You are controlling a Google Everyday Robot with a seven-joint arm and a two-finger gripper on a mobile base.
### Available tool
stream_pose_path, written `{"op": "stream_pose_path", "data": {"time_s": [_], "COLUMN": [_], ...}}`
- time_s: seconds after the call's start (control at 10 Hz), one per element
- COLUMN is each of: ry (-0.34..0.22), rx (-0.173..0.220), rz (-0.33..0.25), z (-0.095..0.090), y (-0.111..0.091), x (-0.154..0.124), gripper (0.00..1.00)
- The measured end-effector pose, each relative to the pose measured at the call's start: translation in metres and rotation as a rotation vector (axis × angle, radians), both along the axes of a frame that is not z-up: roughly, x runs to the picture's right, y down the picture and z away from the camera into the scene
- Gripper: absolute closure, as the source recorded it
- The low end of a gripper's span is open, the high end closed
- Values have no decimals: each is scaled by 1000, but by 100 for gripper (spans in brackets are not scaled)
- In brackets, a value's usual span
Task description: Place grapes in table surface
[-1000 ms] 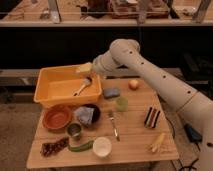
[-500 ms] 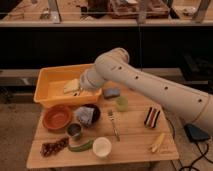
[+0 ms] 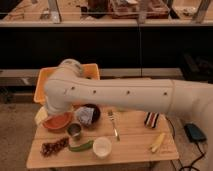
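Observation:
The grapes (image 3: 54,147), a small dark reddish-purple bunch, lie on the table surface (image 3: 131,146) near its front left corner, next to a green pod-like vegetable (image 3: 81,146). My big white arm (image 3: 115,95) sweeps across the view from the right. My gripper (image 3: 41,116) shows as a pale shape at the table's left edge, beside the red bowl (image 3: 58,122) and above and behind the grapes, apart from them.
A yellow tub (image 3: 44,79) stands at the back left, partly hidden by the arm. Also on the table are a metal cup (image 3: 74,130), a white cup (image 3: 102,146), a dark bowl with a crumpled item (image 3: 88,116), a fork (image 3: 114,125), a dark striped block (image 3: 151,119) and a banana (image 3: 158,142).
The arm has swung leftward and toward the camera, now filling the middle of the view. The gripper went from over the yellow tub across to the table's left edge by the red bowl.

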State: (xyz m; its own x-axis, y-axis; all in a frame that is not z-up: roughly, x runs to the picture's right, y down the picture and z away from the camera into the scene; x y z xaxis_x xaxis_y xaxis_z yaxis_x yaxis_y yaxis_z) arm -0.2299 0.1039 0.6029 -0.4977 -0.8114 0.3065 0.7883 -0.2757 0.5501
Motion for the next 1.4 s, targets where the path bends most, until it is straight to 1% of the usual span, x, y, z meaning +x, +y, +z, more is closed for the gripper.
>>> {"op": "stream_pose_path", "data": {"time_s": [0.1,0.2,0.3,0.6,0.7,0.8,0.9,1.0,1.1,1.2,1.3,1.4], "ry": [20,34,41,43,59,104,214,293,395,468,531,570], "rx": [-18,-33,-46,-51,-55,-59,-53,-54,-50,-44,-36,-29], "rz": [-28,-31,-33,-30,-28,-21,18,70,140,200,252,288], "z": [10,22,29,29,30,31,31,30,30,30,29,28], "y": [8,13,18,18,18,20,21,21,19,18,17,16], "x": [-17,-27,-33,-32,-32,-33,-35,-36,-31,-28,-26,-26], "gripper": [20,20,20,20,20,20,20,20,20,20,20,20]}}
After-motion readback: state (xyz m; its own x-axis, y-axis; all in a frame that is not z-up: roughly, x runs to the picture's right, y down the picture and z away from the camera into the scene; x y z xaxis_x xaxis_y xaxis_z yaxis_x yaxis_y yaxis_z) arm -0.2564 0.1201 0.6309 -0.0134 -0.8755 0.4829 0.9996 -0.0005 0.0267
